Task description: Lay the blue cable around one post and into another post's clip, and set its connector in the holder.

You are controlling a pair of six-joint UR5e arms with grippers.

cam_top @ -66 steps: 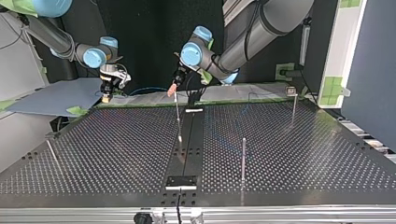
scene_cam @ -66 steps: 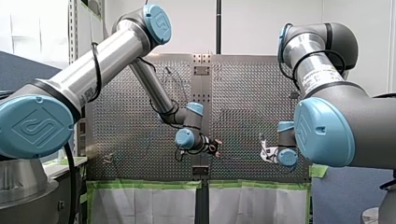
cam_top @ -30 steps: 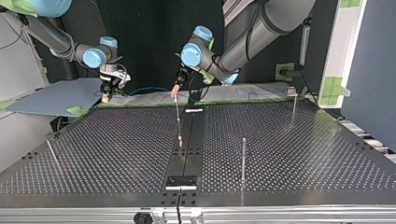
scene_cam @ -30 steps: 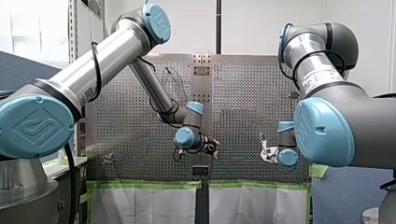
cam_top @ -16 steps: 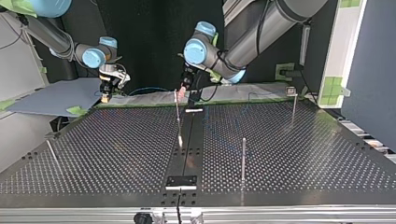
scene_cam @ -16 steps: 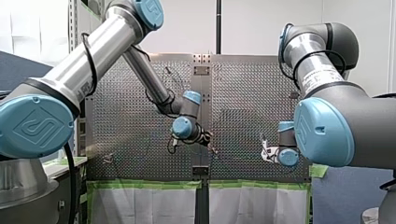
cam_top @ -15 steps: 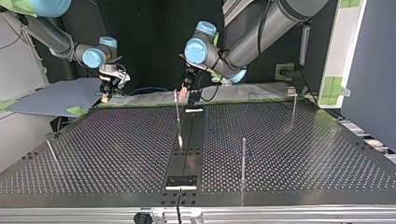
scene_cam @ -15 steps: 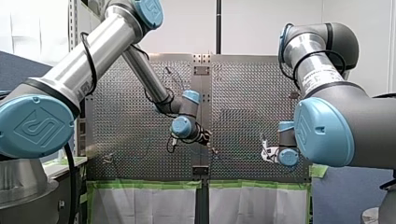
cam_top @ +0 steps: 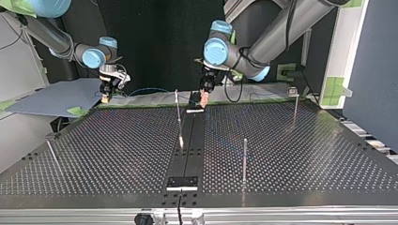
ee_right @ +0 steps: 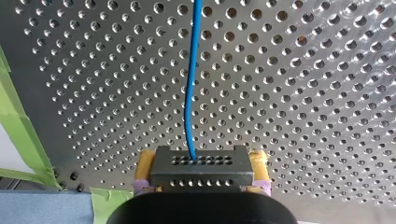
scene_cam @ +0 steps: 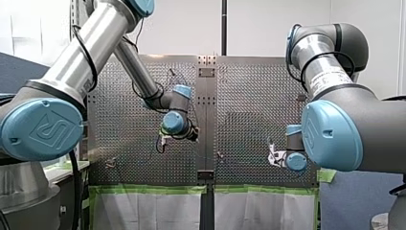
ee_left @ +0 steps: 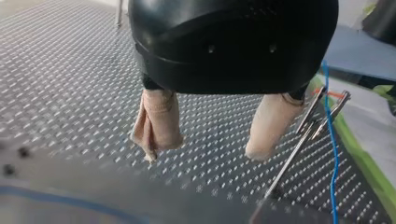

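Note:
My right gripper point(ee_right: 201, 176) is shut on a grey perforated connector block point(ee_right: 201, 167), yellow pads point(ee_right: 144, 164) on either side of it. The blue cable point(ee_right: 191, 84) runs from the block out over the perforated plate. In the top view this gripper point(cam_top: 107, 96) hangs at the far left edge of the table. My left gripper point(ee_left: 203, 155) stands open just above the plate, nothing between its beige pads point(ee_left: 156, 123). A thin clip post point(ee_left: 322, 109) and the blue cable point(ee_left: 329, 154) stand beside it. In the top view it point(cam_top: 204, 97) is right of the middle post point(cam_top: 177, 110).
More thin posts stand on the perforated table point(cam_top: 305, 154): one near the front point(cam_top: 245, 159), one at the far right point(cam_top: 295, 105), one leaning at the left point(cam_top: 52, 153). A black holder plate point(cam_top: 183, 182) sits at the near centre edge. Green tape point(ee_right: 18, 130) lines the plate's border.
My left arm has swung away from the middle post, to the top view's right, with its gripper still open. My right arm has not moved.

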